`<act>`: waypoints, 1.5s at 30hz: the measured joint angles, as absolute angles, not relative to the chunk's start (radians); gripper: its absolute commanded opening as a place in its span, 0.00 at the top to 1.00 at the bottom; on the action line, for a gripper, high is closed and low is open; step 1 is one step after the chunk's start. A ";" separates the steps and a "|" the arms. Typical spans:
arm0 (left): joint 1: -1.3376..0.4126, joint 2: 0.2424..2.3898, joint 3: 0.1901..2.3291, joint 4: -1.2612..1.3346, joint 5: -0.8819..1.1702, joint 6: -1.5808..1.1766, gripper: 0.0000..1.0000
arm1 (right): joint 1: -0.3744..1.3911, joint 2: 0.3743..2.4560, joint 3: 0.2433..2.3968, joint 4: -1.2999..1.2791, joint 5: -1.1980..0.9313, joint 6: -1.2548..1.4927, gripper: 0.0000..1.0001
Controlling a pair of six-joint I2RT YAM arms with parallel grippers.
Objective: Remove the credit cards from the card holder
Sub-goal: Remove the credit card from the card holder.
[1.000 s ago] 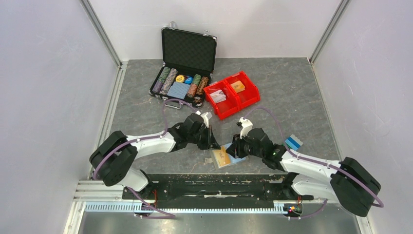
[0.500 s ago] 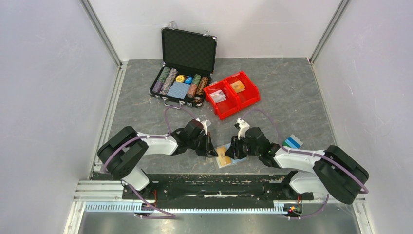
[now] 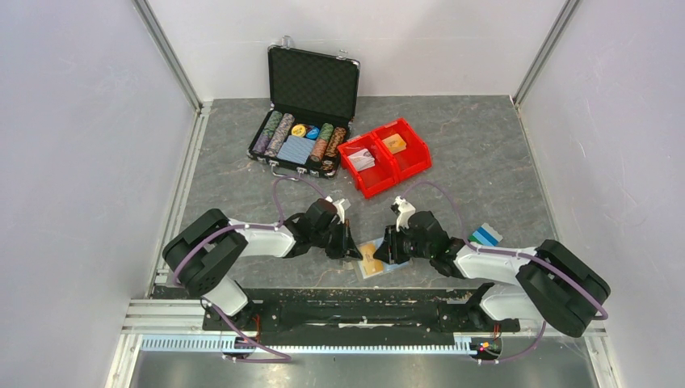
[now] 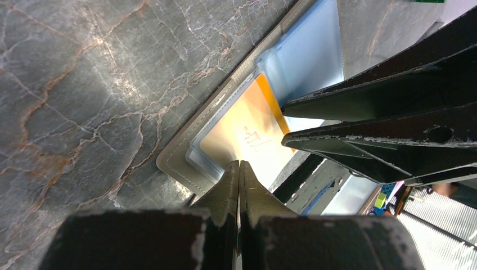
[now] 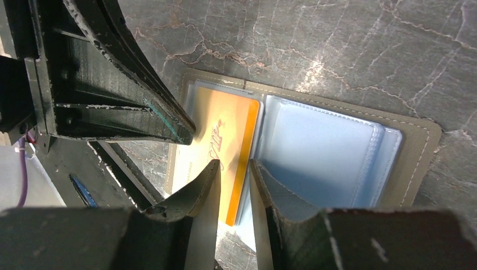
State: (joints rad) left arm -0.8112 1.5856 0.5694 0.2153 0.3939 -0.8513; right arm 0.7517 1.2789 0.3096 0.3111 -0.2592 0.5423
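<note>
Overhead, we list the card holder (image 3: 381, 267) lying open on the grey table (image 3: 501, 162) just in front of the arm bases, between the left gripper (image 3: 349, 246) and the right gripper (image 3: 388, 246). Only this view shows the blue and teal cards (image 3: 485, 236) lying apart to the right, the poker-chip case (image 3: 305, 121) and the red bins (image 3: 384, 156) at the back.

From the left wrist we note the left gripper (image 4: 239, 166) with its jaws pressed together and nothing between them, its tip at the edge of the sleeve holding the orange card (image 4: 247, 135). The holder's grey rim (image 4: 174, 160) shows beside it.

From the right wrist we record both halves of the card holder (image 5: 416, 152): the orange card (image 5: 225, 135) in the left sleeve, a pale blue panel on the right. The right gripper (image 5: 233, 166) has its jaws narrowly parted over the card's inner edge. We cannot tell whether they touch it.
</note>
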 measured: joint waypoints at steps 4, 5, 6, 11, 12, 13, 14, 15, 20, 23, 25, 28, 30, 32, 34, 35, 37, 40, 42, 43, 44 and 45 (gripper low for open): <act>-0.811 1.574 0.562 0.212 0.387 -0.851 0.98 | 0.736 1.286 0.297 0.337 -0.280 0.558 0.71; -0.811 1.566 0.558 0.204 0.380 -0.850 0.98 | 0.734 1.287 0.296 0.340 -0.285 0.563 0.71; -0.811 1.555 0.552 0.189 0.368 -0.847 0.98 | 0.730 1.287 0.296 0.341 -0.290 0.568 0.71; -0.811 1.503 0.533 0.133 0.334 -0.838 0.98 | 0.728 1.288 0.296 0.340 -0.310 0.580 0.71; -0.811 1.501 0.533 0.128 0.331 -0.838 0.98 | 0.727 1.289 0.296 0.340 -0.317 0.581 0.71; -0.811 1.501 0.533 0.128 0.330 -0.837 0.98 | 0.727 1.290 0.296 0.340 -0.321 0.583 0.71; -0.811 1.501 0.533 0.128 0.331 -0.837 0.98 | 0.727 1.291 0.296 0.341 -0.324 0.584 0.71; -0.811 1.501 0.533 0.128 0.331 -0.837 0.98 | 0.726 1.292 0.296 0.342 -0.326 0.585 0.71; -0.811 1.501 0.528 0.136 0.331 -0.837 0.98 | 0.724 1.312 0.292 0.364 -0.355 0.601 0.70; -0.811 1.501 0.524 0.142 0.331 -0.837 0.98 | 0.722 1.320 0.278 0.395 -0.373 0.618 0.70; -0.811 1.501 0.523 0.145 0.332 -0.837 0.98 | 0.719 1.323 0.266 0.418 -0.385 0.630 0.70; -0.811 1.501 0.523 0.146 0.332 -0.837 0.98 | 0.710 1.325 0.250 0.447 -0.403 0.648 0.71; -0.811 1.501 0.522 0.146 0.332 -0.837 0.98 | 0.705 1.326 0.244 0.458 -0.409 0.659 0.72; -0.811 1.501 0.522 0.146 0.332 -0.837 0.98 | 0.699 1.325 0.236 0.469 -0.416 0.669 0.72; -0.811 1.501 0.522 0.146 0.332 -0.837 0.98 | 0.693 1.325 0.223 0.488 -0.426 0.681 0.73; -0.811 1.501 0.522 0.146 0.332 -0.837 0.98 | 0.690 1.324 0.215 0.502 -0.432 0.687 0.73; -0.811 1.501 0.522 0.146 0.332 -0.837 0.98 | 0.684 1.323 0.193 0.534 -0.445 0.704 0.75; -0.811 1.501 0.522 0.146 0.332 -0.837 0.98 | 0.675 1.323 0.163 0.585 -0.463 0.735 0.76; -0.811 1.501 0.522 0.146 0.332 -0.837 0.98 | 0.667 1.323 0.139 0.628 -0.476 0.760 0.77; -0.811 1.501 0.522 0.146 0.332 -0.837 0.98 | 0.664 1.323 0.130 0.644 -0.480 0.770 0.77; -0.811 1.501 0.522 0.146 0.332 -0.837 0.98 | 0.662 1.324 0.121 0.659 -0.485 0.779 0.77; -0.811 1.501 0.522 0.146 0.332 -0.837 0.98 | 0.659 1.324 0.112 0.677 -0.493 0.791 0.77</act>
